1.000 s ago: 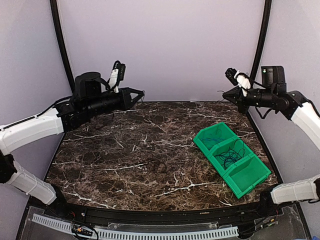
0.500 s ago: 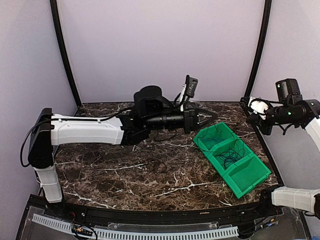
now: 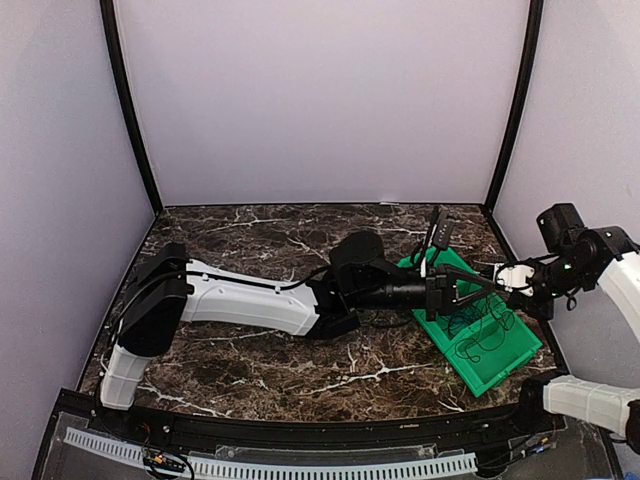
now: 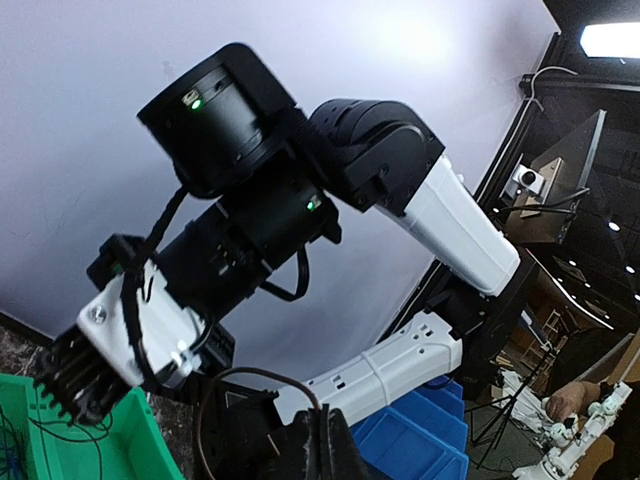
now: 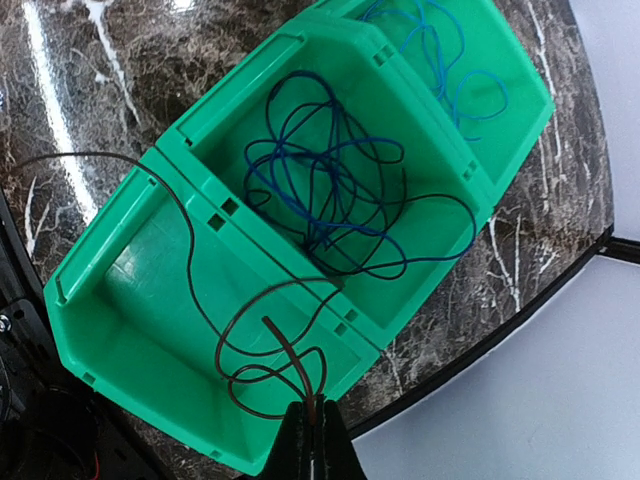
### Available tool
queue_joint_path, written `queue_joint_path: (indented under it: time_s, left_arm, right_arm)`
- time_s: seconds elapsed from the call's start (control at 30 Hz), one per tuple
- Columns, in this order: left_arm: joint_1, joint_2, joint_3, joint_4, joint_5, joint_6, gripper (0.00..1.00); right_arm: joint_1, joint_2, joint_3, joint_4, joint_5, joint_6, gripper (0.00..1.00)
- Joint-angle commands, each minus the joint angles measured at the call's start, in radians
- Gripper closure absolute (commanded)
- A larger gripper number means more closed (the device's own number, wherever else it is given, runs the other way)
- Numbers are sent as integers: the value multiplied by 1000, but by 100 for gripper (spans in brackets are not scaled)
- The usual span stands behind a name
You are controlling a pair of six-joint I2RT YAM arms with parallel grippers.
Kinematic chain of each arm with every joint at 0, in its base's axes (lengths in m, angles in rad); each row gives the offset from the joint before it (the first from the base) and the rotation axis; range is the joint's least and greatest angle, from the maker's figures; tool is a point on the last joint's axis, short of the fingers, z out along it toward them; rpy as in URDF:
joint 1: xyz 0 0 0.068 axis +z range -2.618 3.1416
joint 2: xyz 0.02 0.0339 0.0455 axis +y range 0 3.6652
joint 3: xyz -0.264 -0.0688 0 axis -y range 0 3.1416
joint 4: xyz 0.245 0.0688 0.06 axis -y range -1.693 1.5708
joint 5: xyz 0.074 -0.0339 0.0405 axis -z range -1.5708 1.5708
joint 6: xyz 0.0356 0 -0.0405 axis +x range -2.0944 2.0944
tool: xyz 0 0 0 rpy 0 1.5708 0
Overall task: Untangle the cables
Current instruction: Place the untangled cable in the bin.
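A green three-compartment bin (image 3: 503,357) sits at the table's right. Its middle compartment holds a bright blue cable (image 5: 318,185) tangled with a black cable (image 5: 405,262). A second blue cable (image 5: 447,62) lies in the end compartment. My right gripper (image 5: 316,408) hovers over the bin's other end compartment, shut on a thin black cable (image 5: 240,330) that coils below it. My left gripper (image 3: 480,284) reaches across the table to the bin, nearly meeting the right gripper (image 3: 503,280). In the left wrist view the left gripper (image 4: 325,435) is shut on a dark cable loop (image 4: 255,373).
The bin (image 5: 120,280) stands close to the table's right edge (image 5: 520,310) and a black frame post (image 3: 510,110). The left arm (image 3: 250,300) reaches high above the middle of the marble tabletop (image 3: 250,240). Blue bins (image 4: 420,440) stand beyond the cell.
The left arm swung from the far left across the table to the green bin. The right gripper came down and in from the back right, over the bin. Both stayed shut.
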Motion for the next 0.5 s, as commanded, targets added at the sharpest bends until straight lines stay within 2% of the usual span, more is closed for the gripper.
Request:
queue_joint_path:
  time_s: [0.0, 0.1, 0.3, 0.37, 0.47]
  left_arm:
    - [-24, 24, 80, 120, -67, -25, 100]
    - [-28, 50, 97, 137, -83, -43, 100]
    - [-29, 61, 18, 196, -177, 15, 100]
    - [-28, 58, -10, 218, -179, 32, 100]
    - [-27, 32, -75, 237, -195, 69, 100]
  right_arm:
    - [-18, 1, -49, 5, 20, -37, 100]
    - [-28, 24, -92, -4, 18, -42, 100]
    - [-53, 37, -229, 127, 38, -37, 98]
    - [-79, 45, -221, 136, 33, -49, 86]
    - [-134, 51, -157, 117, -21, -78, 62]
